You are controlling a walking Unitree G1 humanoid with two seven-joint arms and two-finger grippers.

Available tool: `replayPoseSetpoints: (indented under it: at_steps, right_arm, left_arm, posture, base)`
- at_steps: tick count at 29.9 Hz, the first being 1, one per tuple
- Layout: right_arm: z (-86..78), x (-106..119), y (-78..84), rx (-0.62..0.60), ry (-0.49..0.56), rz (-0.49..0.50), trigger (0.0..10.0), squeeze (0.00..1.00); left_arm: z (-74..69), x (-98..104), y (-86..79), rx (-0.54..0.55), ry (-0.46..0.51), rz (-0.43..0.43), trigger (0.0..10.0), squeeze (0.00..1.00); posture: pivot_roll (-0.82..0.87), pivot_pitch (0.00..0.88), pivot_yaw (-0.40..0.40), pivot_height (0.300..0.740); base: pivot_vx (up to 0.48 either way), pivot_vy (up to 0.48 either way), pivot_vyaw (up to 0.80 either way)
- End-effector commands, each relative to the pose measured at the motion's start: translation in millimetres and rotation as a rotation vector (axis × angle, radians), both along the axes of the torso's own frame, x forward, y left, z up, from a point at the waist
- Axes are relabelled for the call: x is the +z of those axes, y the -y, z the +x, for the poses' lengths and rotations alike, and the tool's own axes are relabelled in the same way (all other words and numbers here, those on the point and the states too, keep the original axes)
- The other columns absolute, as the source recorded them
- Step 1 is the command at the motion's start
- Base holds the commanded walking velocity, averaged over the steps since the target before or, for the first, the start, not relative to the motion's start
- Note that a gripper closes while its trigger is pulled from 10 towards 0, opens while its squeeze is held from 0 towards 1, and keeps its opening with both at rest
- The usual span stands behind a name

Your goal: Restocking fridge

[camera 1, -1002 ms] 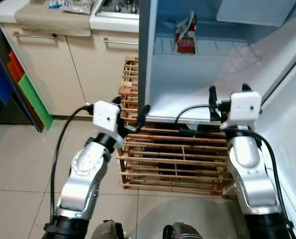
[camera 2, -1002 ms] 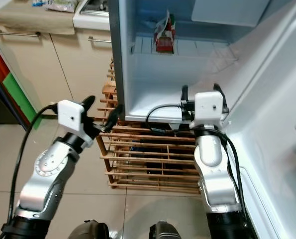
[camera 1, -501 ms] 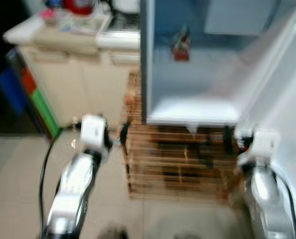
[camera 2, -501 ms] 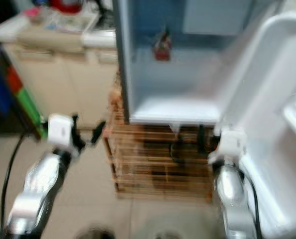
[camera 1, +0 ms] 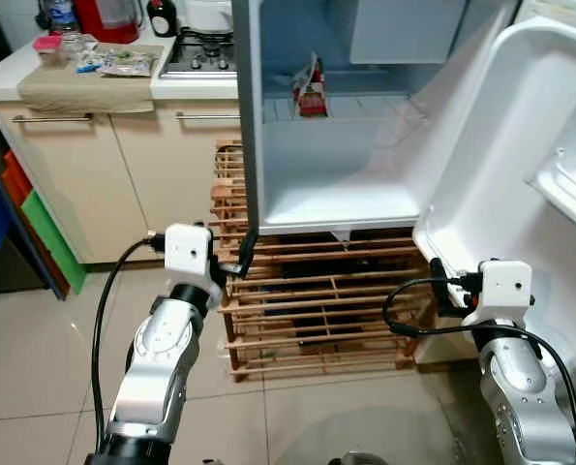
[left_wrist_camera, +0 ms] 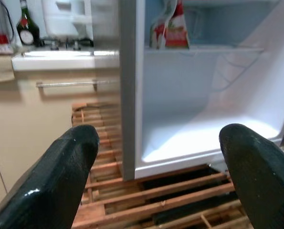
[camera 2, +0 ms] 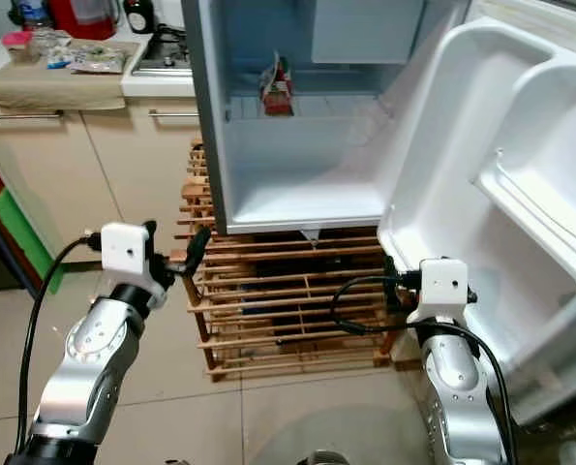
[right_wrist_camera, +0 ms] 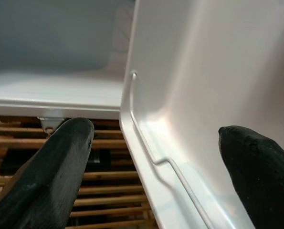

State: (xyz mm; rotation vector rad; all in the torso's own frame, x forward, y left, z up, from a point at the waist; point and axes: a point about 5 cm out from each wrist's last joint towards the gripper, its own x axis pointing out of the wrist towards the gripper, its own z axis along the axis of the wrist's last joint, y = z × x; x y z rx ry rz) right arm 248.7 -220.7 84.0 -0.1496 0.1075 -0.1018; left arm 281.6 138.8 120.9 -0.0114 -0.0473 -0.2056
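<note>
Nearest to me, low on either side, hang my two pincers, both empty. My left gripper (camera 1: 231, 260) has its two black fingers spread wide, pointing at the grey edge of the small open white fridge (camera 1: 341, 199), close to it but not touching. My right gripper (right_wrist_camera: 156, 157) is also spread wide, just under the lower corner of the fridge's open white door (camera 1: 491, 165), with the door's thin wire rail (right_wrist_camera: 153, 148) between its fingers in the wrist view.

Just beyond and below both pincers stands the slatted wooden crate rack (camera 1: 312, 310) that carries the fridge. Further past my left gripper, on the wire shelf inside, stands one red-and-white opened packet (camera 1: 310, 89), the only item I can count in there. The rest of the cabinet looks bare, so I judge the restocking barely begun.

Furthest from my left pincer is the beige kitchen counter (camera 1: 75, 89), bearing small packets (camera 1: 123, 60) I cannot count and a red kettle (camera 1: 118, 12).

The risk I see: my right fingers sit so near the door that a careless lift could catch the rail or knock the door. My left fingers could equally jab the fridge's edge.
</note>
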Motion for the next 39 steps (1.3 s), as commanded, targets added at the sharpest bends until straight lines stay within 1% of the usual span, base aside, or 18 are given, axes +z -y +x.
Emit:
replayPoseSetpoints:
  at_steps: [1,9,13,17,20,21,23,24,25,27,28,29,31,33,34,35,37,39]
  right_arm:
    - [3.2,0,1.2,-0.006,-0.004,-0.024,10.0,0.00]
    - [2.8,-2,-5.3,0.044,-0.006,-0.057,10.0,0.00]
    - [-6.3,-7,-7.2,0.088,-0.026,-0.045,10.0,0.00]
    - [-25.1,-26,-0.8,0.121,-0.119,-0.039,10.0,0.00]
    - [-41.4,-55,21.7,0.018,-0.331,0.010,10.0,0.00]
    - [-41.4,-55,21.7,0.018,-0.331,0.010,10.0,0.00]
    - [-53.0,-72,38.7,-0.080,-0.463,0.015,10.0,0.00]
    - [-65.4,-84,61.7,-0.226,-0.553,0.012,10.0,0.00]
    - [-65.4,-84,61.7,-0.226,-0.553,0.012,10.0,0.00]
    - [-95.3,-98,102.0,-0.489,-0.701,-0.005,10.0,0.00]
    - [-95.3,-98,102.0,-0.489,-0.701,-0.005,10.0,0.00]
    - [-108.8,-101,124.1,-0.608,-0.757,-0.018,10.0,0.00]
    - [-121.6,-98,150.5,-0.737,-0.796,-0.033,10.0,0.00]
    - [-121.6,-98,150.5,-0.737,-0.796,-0.033,10.0,0.00]
    - [-125.3,-94,161.9,-0.791,-0.798,-0.027,10.0,0.00]
    - [-125.3,-94,161.9,-0.791,-0.798,-0.027,10.0,0.00]
    - [-132.0,-86,183.1,-0.875,-0.808,-0.023,10.0,0.00]
    - [-133.9,-82,189.7,-0.903,-0.807,-0.022,10.0,0.00]
  left_arm:
    - [0.1,-7,-2.6,0.022,-0.031,-0.015,10.0,0.00]
    - [6.5,-2,3.1,0.022,-0.013,-0.028,10.0,0.00]
    - [11.2,-2,2.6,0.010,-0.013,-0.026,10.0,0.00]
    - [16.4,-6,3.8,0.000,-0.037,-0.021,10.0,0.00]
    - [24.8,-17,5.5,-0.011,-0.096,0.025,10.0,0.00]
    - [24.8,-17,5.5,-0.011,-0.096,0.025,10.0,0.00]
    - [29.7,-27,6.5,-0.016,-0.142,0.059,10.0,0.00]
    - [34.3,-36,6.3,-0.014,-0.199,0.084,10.0,0.00]
    - [34.3,-36,6.3,-0.014,-0.199,0.084,10.0,0.00]
    - [40.2,-48,5.3,-0.002,-0.275,0.097,10.0,0.00]
    - [40.2,-48,5.3,-0.002,-0.275,0.097,10.0,0.00]
    - [41.7,-51,6.0,-0.002,-0.292,0.098,10.0,0.00]
    - [41.6,-53,8.5,-0.014,-0.299,0.089,10.0,0.00]
    - [41.6,-53,8.5,-0.014,-0.299,0.089,10.0,0.00]
    - [40.0,-56,9.4,-0.018,-0.308,0.085,10.0,0.00]
    - [40.0,-56,9.4,-0.018,-0.308,0.085,10.0,0.00]
    - [35.0,-62,12.9,-0.035,-0.325,0.077,10.0,0.00]
    - [33.6,-64,14.1,-0.039,-0.329,0.075,10.0,0.00]
  posture:
    - [-0.14,0.000,-0.010,0.732]
    - [-0.15,0.000,-0.001,0.732]
    - [-0.16,0.000,0.005,0.732]
    - [-0.18,0.000,0.010,0.732]
    - [-0.19,0.000,0.010,0.732]
    - [-0.19,0.000,0.010,0.732]
    - [-0.20,0.000,0.010,0.732]
    - [-0.22,0.000,0.009,0.732]
    - [-0.22,0.000,0.009,0.732]
    - [-0.23,0.000,0.009,0.732]
    - [-0.23,0.000,0.009,0.732]
    - [-0.23,0.000,0.008,0.732]
    - [-0.24,0.000,0.010,0.732]
    - [-0.24,0.000,0.010,0.732]
    - [-0.25,0.000,0.012,0.732]
    - [-0.25,0.000,0.012,0.732]
    - [-0.25,0.000,0.013,0.732]
    - [-0.25,0.000,0.014,0.732]
  base:
    - [-0.315,-0.255,0.00]
    - [-0.225,-0.129,0.00]
    - [0.000,0.000,0.00]
    - [0.000,0.000,0.00]
    - [0.000,0.000,0.00]
    - [0.000,0.000,0.00]
    - [0.000,0.000,0.00]
    - [0.000,0.000,0.00]
    - [0.000,0.000,0.00]
    - [0.000,0.000,0.00]
    - [0.000,0.000,0.00]
    - [0.000,0.000,0.00]
    - [0.000,0.000,0.00]
    - [0.000,0.000,0.00]
    - [0.000,0.000,0.00]
    - [0.000,0.000,0.00]
    - [0.000,0.000,0.00]
    - [0.000,0.000,0.00]
